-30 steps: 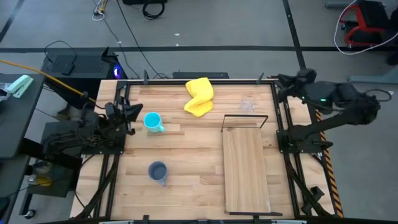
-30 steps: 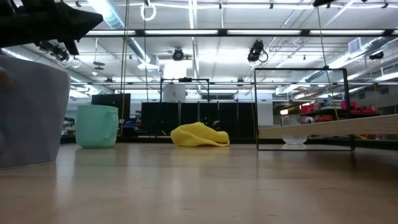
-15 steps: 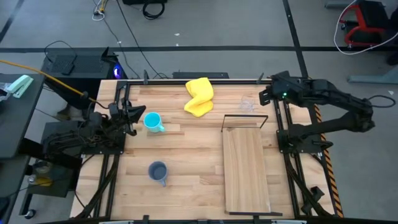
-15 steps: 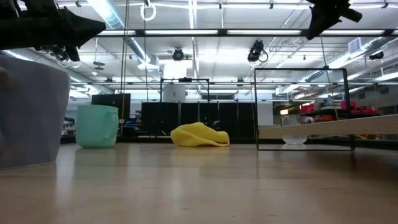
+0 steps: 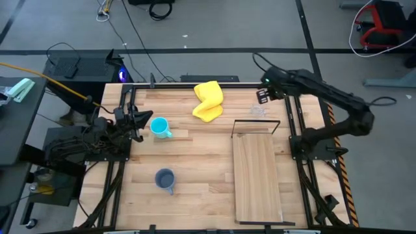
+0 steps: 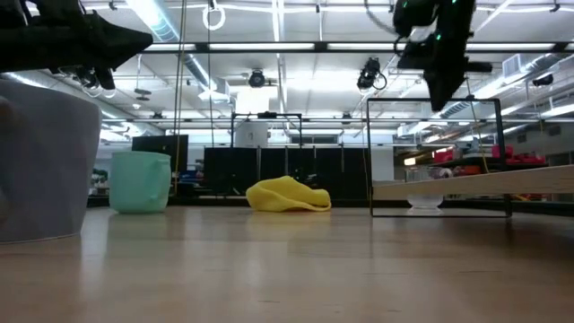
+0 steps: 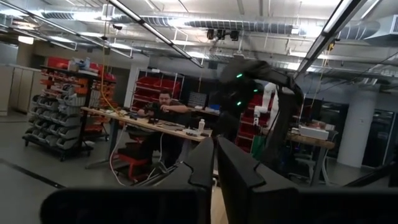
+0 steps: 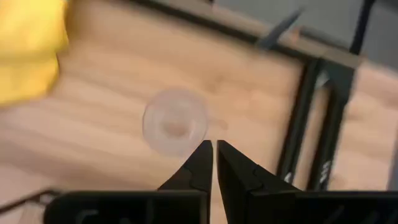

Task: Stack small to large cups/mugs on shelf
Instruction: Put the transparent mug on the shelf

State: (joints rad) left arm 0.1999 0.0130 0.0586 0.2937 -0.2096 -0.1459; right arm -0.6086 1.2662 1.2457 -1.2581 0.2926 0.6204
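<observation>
Right now I see the shelf (image 5: 257, 175) lying bare on the table's right half, wire frame at its far end. Grey-blue mug (image 5: 165, 179) sits near front left, cyan mug (image 5: 159, 127) beside my waiting left gripper (image 5: 135, 123), its fingers nearly together. Right gripper (image 8: 214, 163), fingers narrowed to a slit, hangs above the clear glass (image 8: 175, 121); only that wrist view shows the glass holding nothing.
</observation>
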